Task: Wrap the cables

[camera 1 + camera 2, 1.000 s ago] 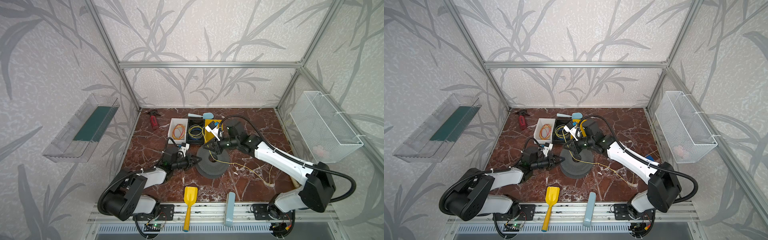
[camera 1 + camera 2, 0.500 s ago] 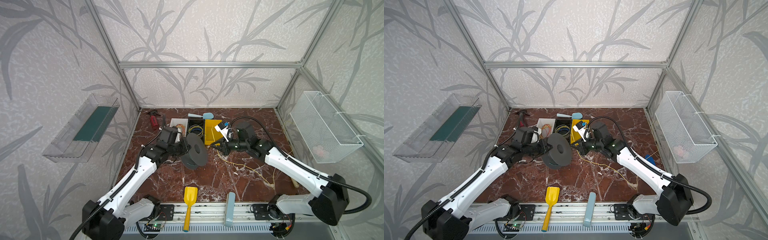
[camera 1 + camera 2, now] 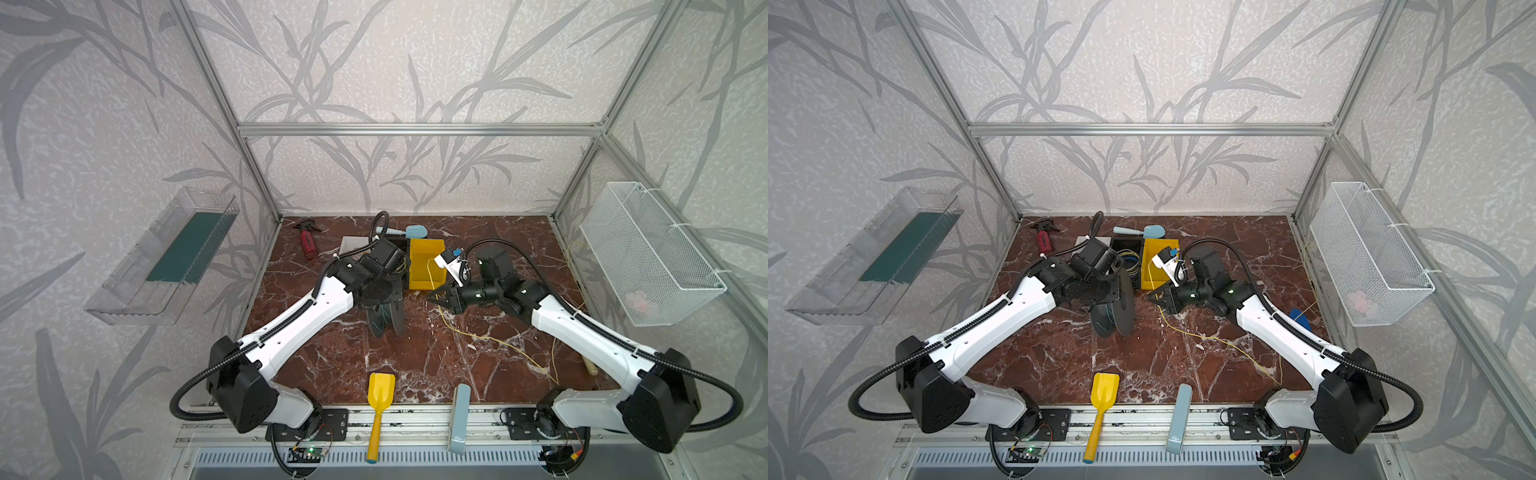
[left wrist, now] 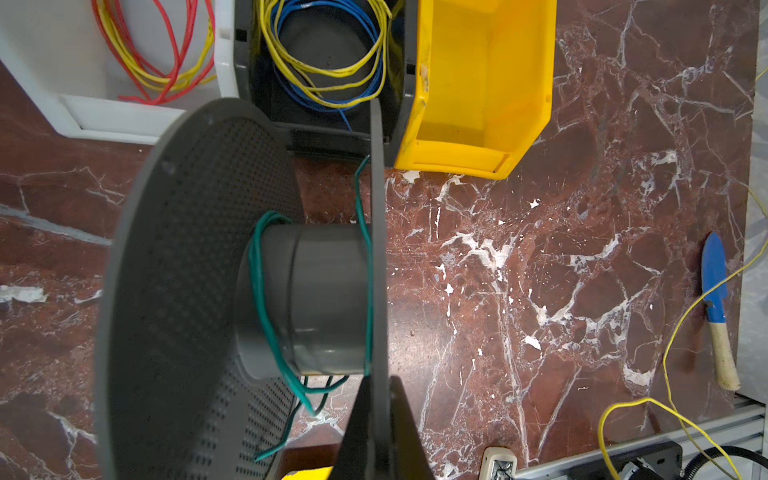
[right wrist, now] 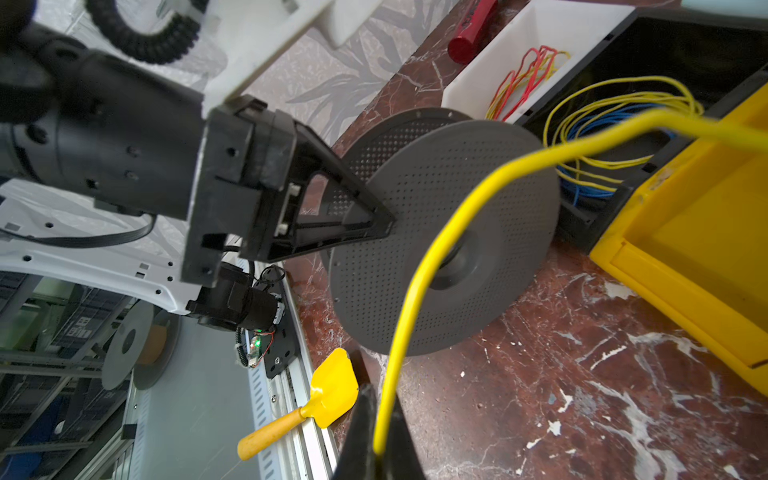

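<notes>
— Item one, pale-yellow wire [image 5: 412, 291]?
— Pinched in my right gripper [image 3: 434, 296], jaws pressed together; tail trails over the marble tabletop [image 3: 415, 357].
— Spool [image 5: 449, 232]?
— Just left of those jaws, axis pointing at them; left gripper [image 4: 374, 399] clamps its flange [image 4: 376, 249].

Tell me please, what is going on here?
The left gripper is shut on the rim of the dark grey spool, holding it on edge. The right gripper is shut on the thin yellow wire, whose rest trails loose over the table. Only a green wire lies loosely around the spool's hub; the yellow one is not wound on yet.
</notes>
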